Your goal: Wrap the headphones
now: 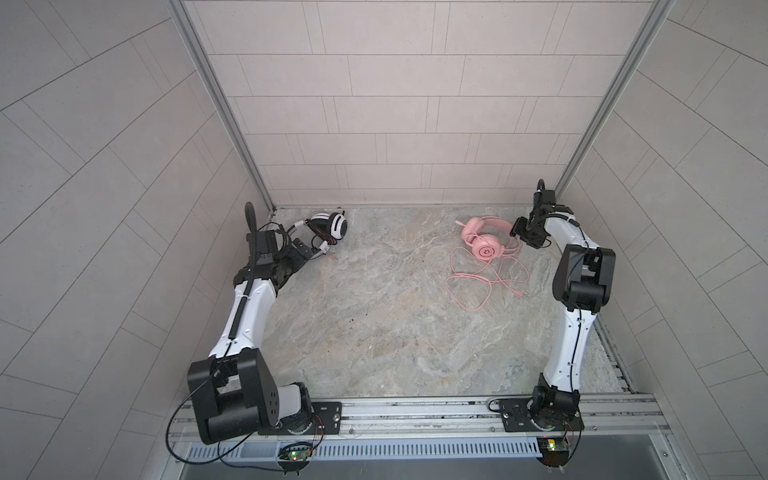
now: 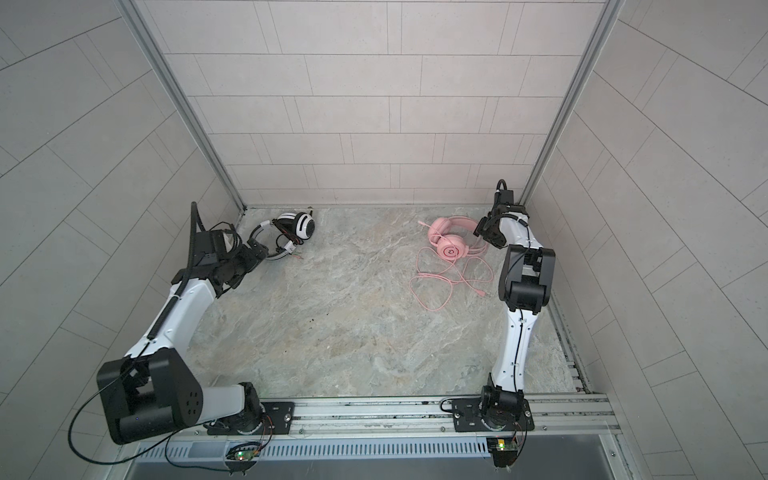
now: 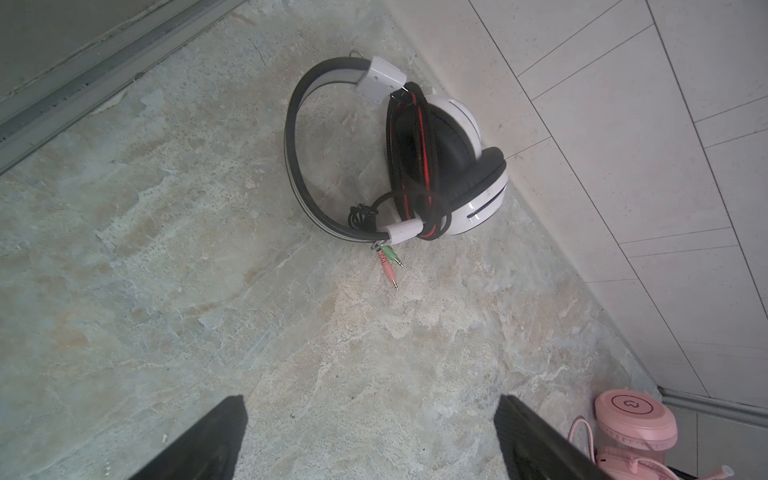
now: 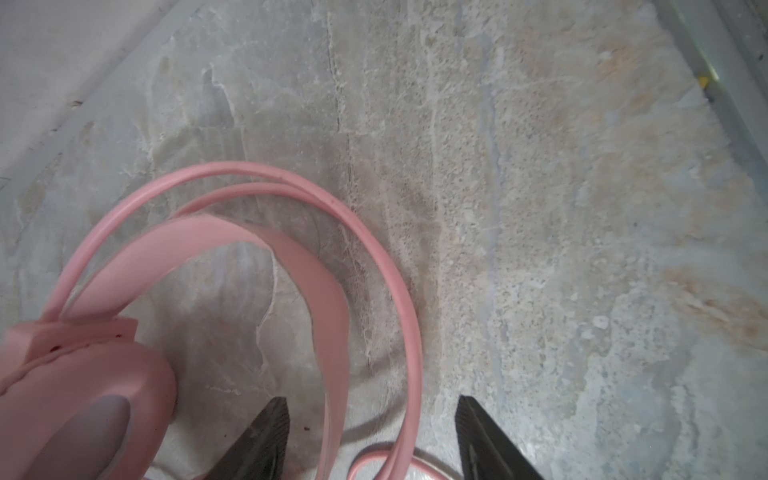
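Pink headset's (image 1: pixel 487 250) band arches toward the right gripper (image 4: pixel 372 399), whose parted fingers straddle it unclamped; left gripper (image 3: pixel 370 399) gapes empty.

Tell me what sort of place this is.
Probably a robot test cell: a left arm and right arm bolted to an aluminium rail, a stone-look tabletop boxed in by tile-patterned panels, a white-and-black headset and pink headset laid out.

Left claw (image 3: pixel 370 399) spread wide, empty; right claw (image 4: pixel 370 399) parted, gripping nothing.
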Robot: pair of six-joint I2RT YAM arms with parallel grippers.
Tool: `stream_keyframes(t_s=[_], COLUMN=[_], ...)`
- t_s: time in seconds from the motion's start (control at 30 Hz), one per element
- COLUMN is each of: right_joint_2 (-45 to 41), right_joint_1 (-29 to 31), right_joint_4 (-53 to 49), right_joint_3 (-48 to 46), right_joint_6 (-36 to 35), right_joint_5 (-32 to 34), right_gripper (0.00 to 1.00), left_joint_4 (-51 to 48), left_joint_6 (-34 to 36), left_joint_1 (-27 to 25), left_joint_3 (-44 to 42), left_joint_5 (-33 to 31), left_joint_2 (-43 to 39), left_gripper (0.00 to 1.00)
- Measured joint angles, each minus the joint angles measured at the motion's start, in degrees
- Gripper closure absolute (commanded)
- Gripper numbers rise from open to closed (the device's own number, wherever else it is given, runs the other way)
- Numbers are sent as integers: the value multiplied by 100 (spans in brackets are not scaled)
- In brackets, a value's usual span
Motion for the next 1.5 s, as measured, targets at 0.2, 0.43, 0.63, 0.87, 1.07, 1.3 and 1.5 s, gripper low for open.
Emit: stream_keyframes(t_s=[0.2,0.43,0.63,0.87,1.07,1.3,1.5], right_joint_2=[752,833,544,-629,-2205,-3786,-4575], right_joint_1=[28,81,114,437,938,1672,2452], right_joint_4=[-463,-557,-238,-57,98,804,785], right_joint_3=[737,769,197,-1119,-1797,-2605,-2973], right_joint_6=[-70,-175,-280,-437,-890,-1779,-2636], right_joint_5=[22,-72,-39,319,664,1040,933], right_gripper=[36,65,74,91,93,93,94], left_joint_4=[52,72,129,149,177,573,1032], left_joint_6=[76,114,131,149,289,669,1272], left_joint_1=[-2,0,-4,-55,-282,-1139,-2284], left_joint_3=[0,0,-2,-11,-11,-7,308], left_joint_5=[37,146,192,122,127,494,885], left_joint_2=[0,0,-2,-2,-57,-387,-568], left_gripper=[0,0,0,0,0,0,0])
